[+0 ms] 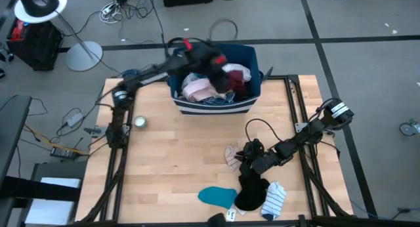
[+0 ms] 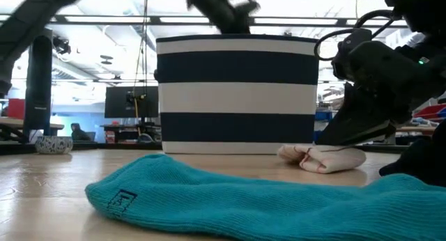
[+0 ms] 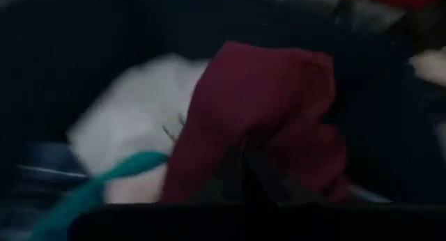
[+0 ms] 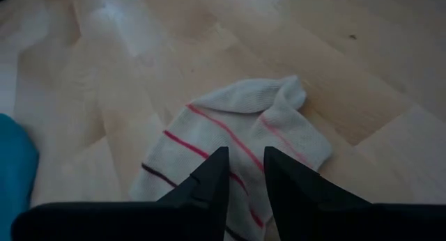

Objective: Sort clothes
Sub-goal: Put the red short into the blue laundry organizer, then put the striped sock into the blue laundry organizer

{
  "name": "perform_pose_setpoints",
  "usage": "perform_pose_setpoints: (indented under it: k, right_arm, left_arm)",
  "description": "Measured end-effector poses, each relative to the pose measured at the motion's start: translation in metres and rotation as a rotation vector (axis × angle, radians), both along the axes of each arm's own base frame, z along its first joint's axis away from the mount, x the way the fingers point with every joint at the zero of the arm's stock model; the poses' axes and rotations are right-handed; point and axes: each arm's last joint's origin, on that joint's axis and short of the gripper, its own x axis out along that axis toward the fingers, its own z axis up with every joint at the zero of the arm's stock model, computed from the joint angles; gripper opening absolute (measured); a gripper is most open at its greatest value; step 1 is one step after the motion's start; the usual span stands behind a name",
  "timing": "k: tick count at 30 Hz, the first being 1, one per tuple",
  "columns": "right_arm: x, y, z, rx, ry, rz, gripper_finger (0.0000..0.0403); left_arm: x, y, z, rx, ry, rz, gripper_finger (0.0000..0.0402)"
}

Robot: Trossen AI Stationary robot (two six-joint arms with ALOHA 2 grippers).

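Observation:
My left gripper [image 1: 215, 58] hangs over the navy, white-striped bin [image 1: 256, 60] at the table's far edge, shut on a maroon garment [image 3: 265, 109]. Below it in the bin lie pink [image 1: 197, 89] and white clothes. My right gripper [image 1: 241, 156] points down at the table's near right, part open over a beige sock with red stripes [image 4: 230, 129] that lies flat on the wood. Nearer the front edge lie a teal sock [image 1: 218, 196], a black garment [image 1: 252, 191] and a blue-and-white striped sock [image 1: 273, 201]. My left gripper holds the maroon garment by a bunched part [image 3: 244, 147] right at its fingers; the blur hides the kind of hold. The cloth hangs slack over the clothes in the bin. My right gripper comes slanting down from the table's right side onto the striped sock's middle [image 4: 244, 173]. Its two fingertips [image 4: 216, 173] stand a little apart with nothing between them. The sock lies on the table.
A small round tin [image 1: 140, 122] stands near the table's left edge. A white tag [image 1: 231, 215] lies at the front edge. In the low view the bin [image 2: 237, 95] stands behind the teal sock [image 2: 230, 192]. Bare wood lies between bin and socks.

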Motion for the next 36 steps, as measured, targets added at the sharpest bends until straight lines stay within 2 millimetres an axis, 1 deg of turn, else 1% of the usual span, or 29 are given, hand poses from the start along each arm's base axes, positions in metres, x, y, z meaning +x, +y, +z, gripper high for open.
perform_pose_setpoints:
  k: [4, 6, 8, 11, 13, 15, 18, 20, 23, 25, 28, 36]
  right_arm:
    - [0.000, 0.000, 0.000, 0.001, 0.001, 0.001, 0.0092]
    - [0.000, 0.000, 0.000, 0.001, 0.001, 0.002, 0.0092]
    - [0.000, 0.000, 0.000, 0.001, 0.001, 0.002, 0.0092]
    - [0.000, 0.000, 0.000, 0.000, 0.003, 0.003, 0.0091]
    - [0.000, 0.000, 0.000, -0.002, 0.004, 0.005, 0.0090]
    - [0.000, 0.000, 0.000, -0.001, 0.009, 0.011, 0.0090]
    - [0.000, 0.000, 0.000, 0.001, 0.010, 0.014, 0.0091]
    - [0.000, 0.001, -0.001, 0.005, 0.013, 0.019, 0.0090]
    - [0.000, 0.001, -0.001, 0.005, 0.013, 0.019, 0.0089]
    - [0.000, 0.001, 0.000, 0.005, 0.012, 0.020, 0.0090]
    - [0.000, 0.001, 0.000, 0.005, 0.012, 0.020, 0.0091]
    - [0.000, 0.001, -0.001, 0.009, 0.014, 0.023, 0.0091]
  left_arm:
    - [0.029, 0.012, -0.055, -0.101, 0.080, -0.021, 0.0003]
    - [0.037, 0.017, -0.079, -0.160, 0.117, 0.009, 0.0014]
    - [0.042, 0.022, -0.096, -0.207, 0.145, 0.024, 0.0032]
    - [0.046, 0.026, -0.115, -0.265, 0.176, 0.023, 0.0066]
    - [0.045, 0.028, -0.118, -0.293, 0.179, 0.015, 0.0087]
    - [0.045, 0.030, -0.118, -0.306, 0.172, 0.003, 0.0102]
    - [0.040, 0.031, -0.102, -0.321, 0.153, -0.009, 0.0111]
    - [0.036, 0.029, -0.084, -0.313, 0.138, -0.010, 0.0111]
    - [0.028, 0.024, -0.047, -0.269, 0.097, -0.033, 0.0111]
    - [0.020, 0.017, -0.020, -0.221, 0.076, -0.049, 0.0111]
    - [0.009, 0.002, 0.010, -0.127, 0.069, -0.054, 0.0111]
    - [-0.032, -0.048, 0.071, -0.002, 0.016, -0.146, 0.0111]
